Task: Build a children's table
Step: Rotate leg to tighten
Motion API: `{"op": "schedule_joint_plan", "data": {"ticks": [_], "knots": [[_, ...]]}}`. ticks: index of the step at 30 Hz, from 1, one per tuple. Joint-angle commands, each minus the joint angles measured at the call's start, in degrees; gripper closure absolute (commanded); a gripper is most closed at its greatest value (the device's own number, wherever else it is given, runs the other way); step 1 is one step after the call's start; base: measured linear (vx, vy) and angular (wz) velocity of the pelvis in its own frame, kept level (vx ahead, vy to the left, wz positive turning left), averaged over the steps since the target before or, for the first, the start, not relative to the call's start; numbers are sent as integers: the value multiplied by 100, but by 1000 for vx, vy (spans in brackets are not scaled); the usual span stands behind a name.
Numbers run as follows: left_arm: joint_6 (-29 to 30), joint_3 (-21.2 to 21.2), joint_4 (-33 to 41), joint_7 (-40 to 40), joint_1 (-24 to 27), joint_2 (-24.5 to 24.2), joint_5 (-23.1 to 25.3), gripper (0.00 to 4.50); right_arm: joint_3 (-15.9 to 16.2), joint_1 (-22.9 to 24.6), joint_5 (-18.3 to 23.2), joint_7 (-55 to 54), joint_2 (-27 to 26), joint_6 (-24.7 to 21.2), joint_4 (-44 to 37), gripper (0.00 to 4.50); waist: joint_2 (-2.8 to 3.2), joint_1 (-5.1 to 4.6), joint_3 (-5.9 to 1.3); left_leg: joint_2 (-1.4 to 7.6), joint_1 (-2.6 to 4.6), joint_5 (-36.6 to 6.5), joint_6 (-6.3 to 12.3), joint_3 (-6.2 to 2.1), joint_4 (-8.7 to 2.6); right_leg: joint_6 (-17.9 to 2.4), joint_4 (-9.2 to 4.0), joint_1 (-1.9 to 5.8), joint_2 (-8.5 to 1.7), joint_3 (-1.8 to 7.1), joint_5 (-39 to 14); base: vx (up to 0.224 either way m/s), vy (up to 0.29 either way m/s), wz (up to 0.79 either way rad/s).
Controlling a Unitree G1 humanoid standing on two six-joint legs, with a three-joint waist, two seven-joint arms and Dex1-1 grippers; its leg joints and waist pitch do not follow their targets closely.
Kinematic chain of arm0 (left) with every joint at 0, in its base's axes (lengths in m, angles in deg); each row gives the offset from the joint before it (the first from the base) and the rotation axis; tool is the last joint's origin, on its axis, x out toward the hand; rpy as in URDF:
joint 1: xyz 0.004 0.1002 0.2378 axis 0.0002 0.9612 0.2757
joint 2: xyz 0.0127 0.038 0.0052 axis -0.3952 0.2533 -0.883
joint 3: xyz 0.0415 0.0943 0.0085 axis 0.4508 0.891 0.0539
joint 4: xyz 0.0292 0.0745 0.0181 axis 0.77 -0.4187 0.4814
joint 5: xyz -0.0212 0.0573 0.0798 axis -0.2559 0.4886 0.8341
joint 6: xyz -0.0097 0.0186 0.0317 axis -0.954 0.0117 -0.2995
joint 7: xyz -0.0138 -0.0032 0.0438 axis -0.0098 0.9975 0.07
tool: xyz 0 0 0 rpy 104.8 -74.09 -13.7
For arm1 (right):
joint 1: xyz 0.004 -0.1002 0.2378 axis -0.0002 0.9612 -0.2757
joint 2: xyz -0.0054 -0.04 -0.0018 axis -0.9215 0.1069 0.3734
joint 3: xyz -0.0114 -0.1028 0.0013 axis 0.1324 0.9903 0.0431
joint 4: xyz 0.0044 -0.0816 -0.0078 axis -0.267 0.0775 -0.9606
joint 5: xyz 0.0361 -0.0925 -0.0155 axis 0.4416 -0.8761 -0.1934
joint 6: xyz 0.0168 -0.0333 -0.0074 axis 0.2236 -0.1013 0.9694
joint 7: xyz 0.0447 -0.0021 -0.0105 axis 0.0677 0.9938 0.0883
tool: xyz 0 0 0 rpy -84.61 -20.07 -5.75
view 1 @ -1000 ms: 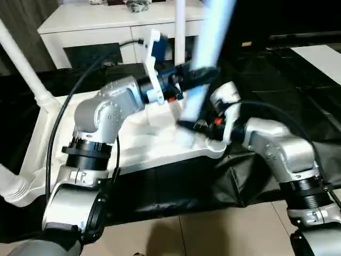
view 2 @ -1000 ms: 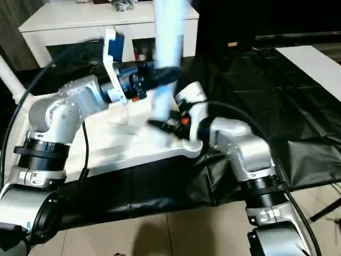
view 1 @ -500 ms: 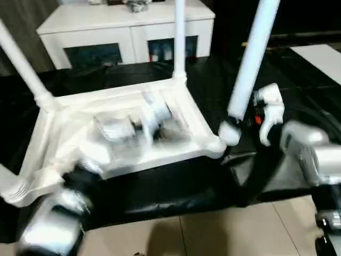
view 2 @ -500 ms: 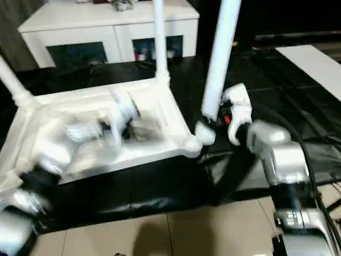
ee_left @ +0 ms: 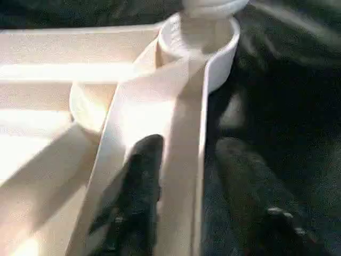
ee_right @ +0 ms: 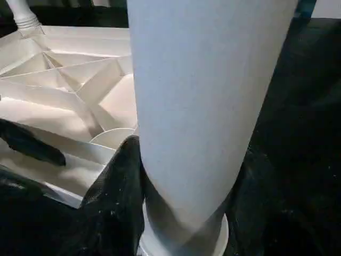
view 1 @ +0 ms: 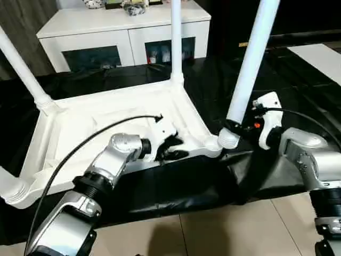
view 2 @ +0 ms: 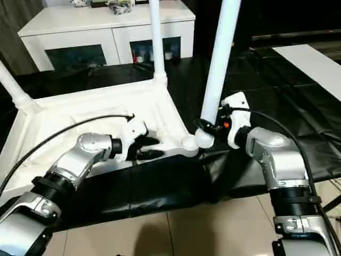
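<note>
The leg [view 1: 249, 58] above the right gripper [view 1: 234, 129] ran past the top edge. The left gripper [view 1: 171, 148] hid part of the rim [view 1: 200, 145].

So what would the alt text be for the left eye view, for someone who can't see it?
An upturned white children's table lies on black sheeting, legs pointing up, while the right gripper clamps the base of the near-right leg at its corner socket. The left gripper straddles the table's near rim. A white cabinet stands behind.
</note>
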Motion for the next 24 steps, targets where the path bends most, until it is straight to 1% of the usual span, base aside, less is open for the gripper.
{"op": "schedule_joint_plan", "data": {"ticks": [1, 2, 4, 6, 7, 8, 11, 12, 14, 15, 17, 18, 21, 23, 24], "knots": [[-138, 48, -134, -63, -149, -54, 147, 293, 32, -34, 59, 23, -30, 4, -199, 266, -70, -12, -426, 199, 77, -345, 364, -63, -403, -1593, -349, 369, -277, 204, 331, 0, 0, 0], [-172, 64, -187, -42, -161, -58, 184, 315, 36, -41, 59, 30, -40, 1, -201, 266, -66, -11, -423, 202, 77, -358, 368, -65, -407, -1597, -352, 369, -281, 202, 313, 0, 0, 0], [-214, 91, -272, 4, -176, -64, 260, 327, 48, -50, 54, 49, -54, 1, -202, 266, -61, -8, -422, 208, 79, -374, 371, -66, -411, -1611, -350, 362, -285, 204, 300, 0, 0, 0], [-239, 108, -306, 23, -182, -69, 298, 352, 50, -50, 53, 53, -58, -1, -205, 266, -67, -10, -416, 207, 76, -416, 363, -63, -413, -1609, -358, 365, -290, 207, 252, 0, 0, 0], [-288, 146, -362, 64, -186, -87, 369, 352, 51, -51, 52, 54, -62, -4, -210, 266, -63, -12, -411, 211, 78, -451, 349, -63, -421, -1607, -365, 361, -290, 206, 204, 0, 0, 0], [-309, 172, -389, 99, -186, -101, 407, 366, 51, -53, 54, 56, -63, -5, -210, 266, -59, -15, -409, 211, 87, -495, 331, -62, -423, -1598, -374, 354, -286, 207, 150, 0, 0, 0], [-372, 247, -437, 264, -178, -159, 503, 397, 60, -59, 56, 69, -66, -4, -210, 266, -60, -28, -404, 210, 78, -536, 291, -67, -435, -1577, -374, 362, -289, 208, 127, 0, 0, 0], [-373, 256, -440, 310, -177, -177, 509, 406, 63, -64, 56, 75, -68, -5, -211, 266, -54, -34, -409, 215, 82, -529, 282, -73, -438, -1578, -372, 362, -298, 209, 151, 0, 0, 0], [-344, 263, -428, 383, -173, -205, 511, 412, 63, -75, 53, 87, -73, -3, -202, 266, -63, -47, -406, 213, 79, -519, 286, -67, -437, -1605, -370, 359, -296, 208, 184, 0, 0, 0], [-336, 272, -421, 424, -171, -224, 521, 431, 61, -88, 51, 96, -79, 1, -183, 266, -64, -51, -405, 213, 79, -508, 296, -67, -438, -1623, -368, 361, -298, 207, 188, 0, 0, 0], [-327, 210, -423, 461, -162, -230, 490, 449, 51, -137, 78, 133, -111, 5, -120, 266, -66, -68, -405, 212, 71, -493, 315, -69, -439, -1636, -363, 366, -299, 206, 214, 0, 0, 0], [-315, 181, -421, 466, -158, -224, 460, 449, 45, -150, 93, 140, -123, -1, -110, 266, -71, -81, -406, 210, 68, -476, 330, -69, -439, -1646, -361, 370, -302, 204, 224, 0, 0, 0], [-302, 103, -414, 535, -147, -229, 433, 450, 14, -202, 234, 248, -201, -71, -93, 266, -63, -96, -411, 213, 71, -430, 398, -64, -432, -1688, -360, 367, -303, 206, 308, 0, 0, 0], [-237, 72, -332, 657, -86, -259, 367, 450, 71, -210, 389, 494, -217, -235, -107, 266, -62, -95, -413, 215, 67, -406, 450, -63, -430, -1717, -354, 369, -303, 202, 368, 0, 0, 0], [-203, 63, -261, 741, -38, -283, 338, 450, 152, -200, 424, 646, -213, -325, -73, 266, -57, -97, -416, 215, 66, -382, 475, -64, -428, -1744, -343, 377, -295, 196, 431, 0, 0, 0]]}}
